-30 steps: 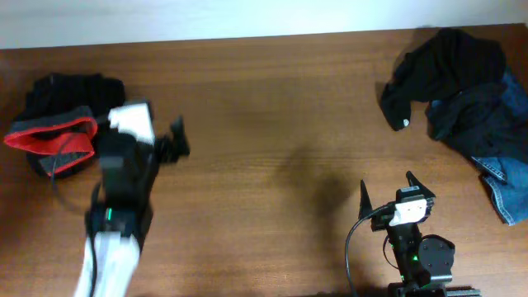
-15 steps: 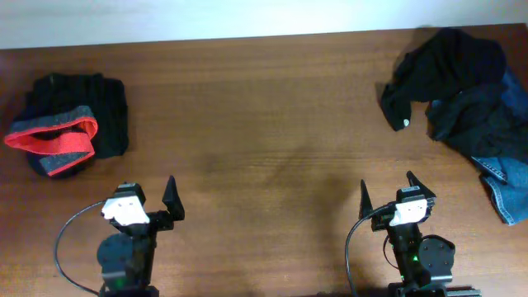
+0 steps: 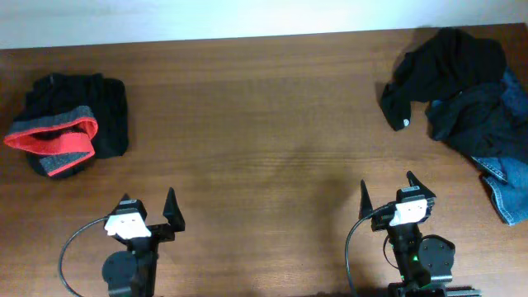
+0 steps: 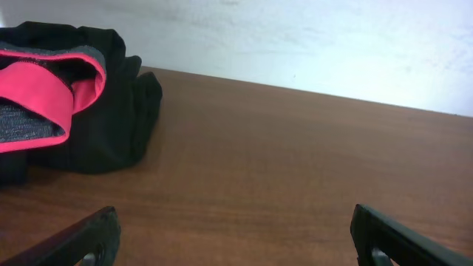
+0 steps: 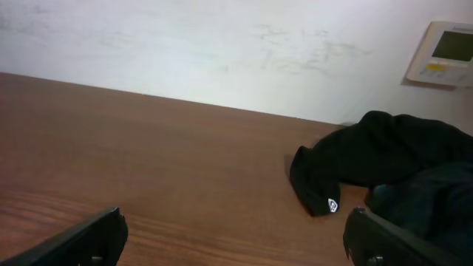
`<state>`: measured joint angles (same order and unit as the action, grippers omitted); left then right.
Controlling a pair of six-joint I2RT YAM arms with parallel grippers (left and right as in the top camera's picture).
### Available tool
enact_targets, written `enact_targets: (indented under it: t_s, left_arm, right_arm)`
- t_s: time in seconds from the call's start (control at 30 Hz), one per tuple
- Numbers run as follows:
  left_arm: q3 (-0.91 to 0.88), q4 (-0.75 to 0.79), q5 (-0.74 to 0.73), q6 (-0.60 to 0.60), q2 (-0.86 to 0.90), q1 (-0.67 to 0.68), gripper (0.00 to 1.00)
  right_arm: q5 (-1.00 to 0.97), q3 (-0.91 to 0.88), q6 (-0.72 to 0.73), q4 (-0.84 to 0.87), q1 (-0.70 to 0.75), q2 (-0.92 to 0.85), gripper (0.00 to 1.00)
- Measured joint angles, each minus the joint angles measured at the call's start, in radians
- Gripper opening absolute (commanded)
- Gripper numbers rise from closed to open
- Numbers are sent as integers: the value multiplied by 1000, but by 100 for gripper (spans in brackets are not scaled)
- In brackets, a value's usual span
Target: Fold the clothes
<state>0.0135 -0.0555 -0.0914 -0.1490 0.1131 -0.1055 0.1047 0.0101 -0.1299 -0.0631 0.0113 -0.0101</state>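
**Left arm pulled back, one garment folded, the heap untouched**

Overhead view: the left gripper [image 3: 148,202] has been drawn away from the trousers [image 3: 70,124] to the near edge of the surface [image 3: 264,115]. It is parked there with its jaws spread wide and nothing held. The right gripper [image 3: 386,186] has not been moved and is likewise spread and empty. The trousers lie far left as a compact bundle with the red-orange lining exposed, so that garment is judged done. The crumpled heap [image 3: 462,82] far right, with blue denim [image 3: 503,186] at its near edge, remains to be folded.

Left wrist view: the trousers [image 4: 111,111] are cut off at the left edge, so the neatness of the fold cannot be judged.

Right wrist view: the heap [image 5: 384,159] is cropped at the right, and its garments cannot be counted.
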Motion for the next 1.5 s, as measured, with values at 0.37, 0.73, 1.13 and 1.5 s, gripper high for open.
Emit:
enact_targets:
  t_s: [0.37, 0.73, 1.13, 1.5]
  left_arm:
    - [0, -11, -3, 60, -89, 0, 99]
    - [0, -12, -7, 63, -98, 0, 99]
    - [0, -12, -7, 63, -98, 0, 99]
    - [0, -12, -7, 63, -98, 0, 100]
  right_arm:
    - [0, 0, 0, 0, 0, 0, 99]
    - [0, 0, 0, 0, 0, 0, 99]
    - [0, 0, 0, 0, 0, 0, 99]
    - [0, 0, -1, 0, 0, 0, 99]
